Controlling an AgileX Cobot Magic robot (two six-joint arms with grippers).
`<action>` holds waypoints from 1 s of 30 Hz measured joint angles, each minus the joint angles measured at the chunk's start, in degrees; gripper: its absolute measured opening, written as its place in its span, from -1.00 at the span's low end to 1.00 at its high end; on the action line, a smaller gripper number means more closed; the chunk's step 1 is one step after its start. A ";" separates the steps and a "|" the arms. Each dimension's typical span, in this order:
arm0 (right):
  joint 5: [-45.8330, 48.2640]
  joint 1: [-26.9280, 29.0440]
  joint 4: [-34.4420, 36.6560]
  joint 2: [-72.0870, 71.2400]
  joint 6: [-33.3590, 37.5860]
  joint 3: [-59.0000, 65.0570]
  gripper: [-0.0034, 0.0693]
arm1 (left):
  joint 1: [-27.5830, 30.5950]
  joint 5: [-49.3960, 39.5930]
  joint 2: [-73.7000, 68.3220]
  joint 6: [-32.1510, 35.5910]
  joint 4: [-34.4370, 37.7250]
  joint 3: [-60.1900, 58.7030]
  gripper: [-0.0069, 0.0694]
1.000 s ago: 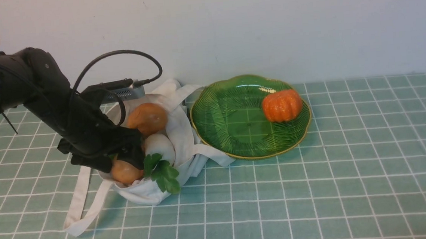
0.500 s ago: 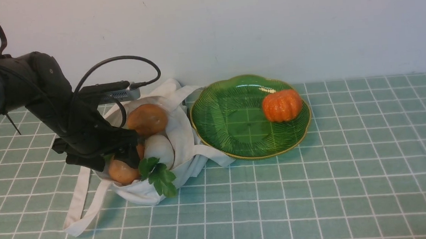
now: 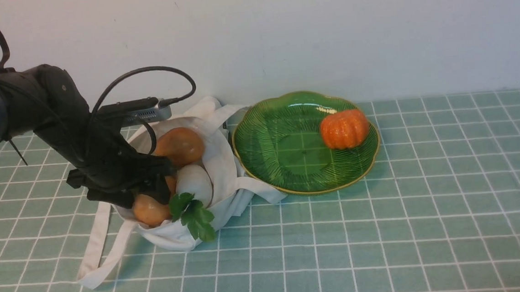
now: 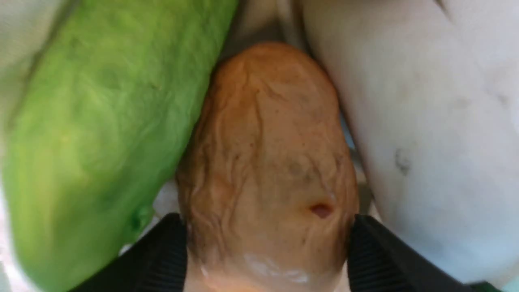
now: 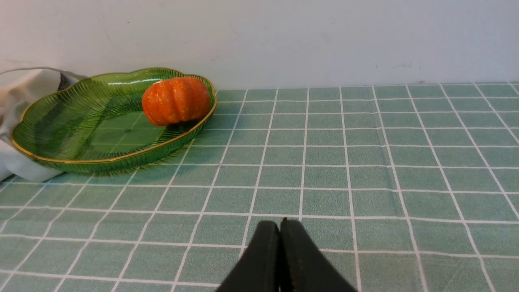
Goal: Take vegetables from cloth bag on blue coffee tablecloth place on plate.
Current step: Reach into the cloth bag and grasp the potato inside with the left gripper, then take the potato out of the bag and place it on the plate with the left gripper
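Observation:
The off-white cloth bag (image 3: pixel 222 167) lies open on the blue coffee tablecloth (image 3: pixel 384 224), left of the green plate (image 3: pixel 288 162). It holds the vegetables: two potatoes (image 3: pixel 181 145) (image 3: pixel 148 211), a green cucumber and a white radish (image 3: pixel 193 180) with green leaves. My left gripper (image 3: pixel 153 190) reaches into the bag. In the left wrist view its black fingers (image 4: pixel 166 251) press both sides of the nearer potato (image 4: pixel 267 142), between the green cucumber (image 4: pixel 97 121) and the radish (image 4: pixel 425 121). My right gripper (image 5: pixel 279 227) hovers shut over bare cloth, right of the plate (image 5: pixel 61 134).
An orange toy pumpkin (image 3: pixel 344 128) sits on the plate's right side. The bag's long straps (image 3: pixel 95 249) trail toward the front left. A white wall stands close behind the bag and plate. The left arm's cable loops above the bag.
My left gripper has barely moved inside the bag, and its jaws have narrowed onto the nearer potato. The radish leaves moved a little.

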State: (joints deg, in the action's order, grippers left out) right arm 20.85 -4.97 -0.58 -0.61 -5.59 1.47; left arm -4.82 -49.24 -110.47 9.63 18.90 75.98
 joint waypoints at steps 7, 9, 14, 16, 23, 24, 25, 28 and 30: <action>0.00 0.00 0.00 0.00 0.00 0.00 -0.95 | 0.00 -1.86 -1.70 -1.59 0.20 0.51 0.27; 0.00 0.00 0.00 0.00 0.00 0.00 -0.95 | 0.00 -1.93 -1.46 -1.61 -0.14 0.51 0.27; 0.00 0.00 0.00 0.00 0.00 0.00 -0.95 | 0.00 -4.00 1.99 -1.61 -1.77 0.51 0.27; 0.00 0.00 0.00 0.00 0.00 0.00 -0.95 | 0.00 -5.20 3.97 -1.61 -2.44 0.51 0.27; 0.00 0.00 0.00 0.00 0.00 0.00 -0.95 | 0.00 -12.05 11.21 -1.61 -4.75 0.40 0.27; 0.00 0.00 0.00 0.00 0.00 0.00 -0.95 | 0.00 -13.31 12.83 -1.61 -4.81 0.40 0.27; 0.00 0.00 0.00 0.00 0.00 0.00 -0.95 | 0.00 -14.35 14.19 -1.70 -4.81 0.64 0.27; 0.00 0.00 0.00 0.00 0.00 0.00 -0.95 | -0.09 -17.01 17.10 -2.80 -4.15 2.86 0.27; 0.00 0.00 0.00 0.00 0.00 0.00 -0.95 | -0.94 -18.09 17.89 -3.61 -3.22 5.56 0.27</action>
State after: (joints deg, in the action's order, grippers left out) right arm 20.85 -4.97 -0.58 -0.61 -5.59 1.47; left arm -5.76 -67.33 -92.58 6.02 15.68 81.54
